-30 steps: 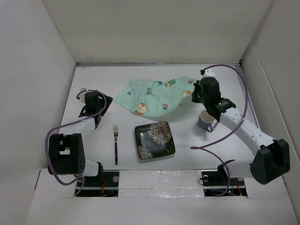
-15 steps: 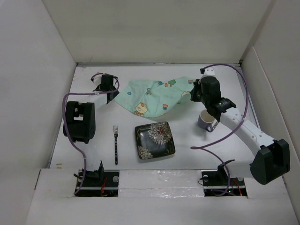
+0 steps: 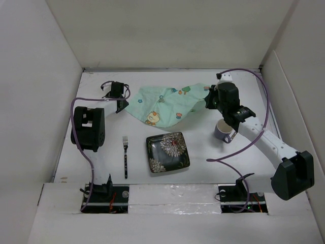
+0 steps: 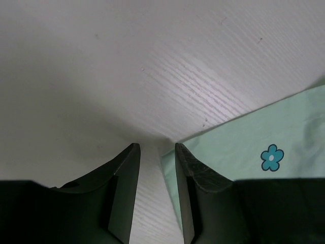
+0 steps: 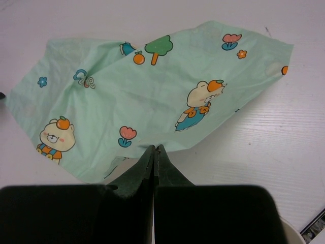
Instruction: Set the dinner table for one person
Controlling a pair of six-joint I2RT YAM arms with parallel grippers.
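Top view: placemat (image 3: 165,104) lies crumpled far back on the dinner table (image 3: 203,162); nothing is set on it.
Left wrist: left gripper (image 4: 156,152) is slightly parted around its corner.
Right wrist: right gripper (image 5: 154,151) is pressed together, probably pinching its edge.

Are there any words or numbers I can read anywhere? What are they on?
No text here can be read.
On the placemat: only pictures; one blue squiggle might be letters, but it is too blurred to tell.
On the black-and-white strip at the corner of the right wrist view: marks too small to read.
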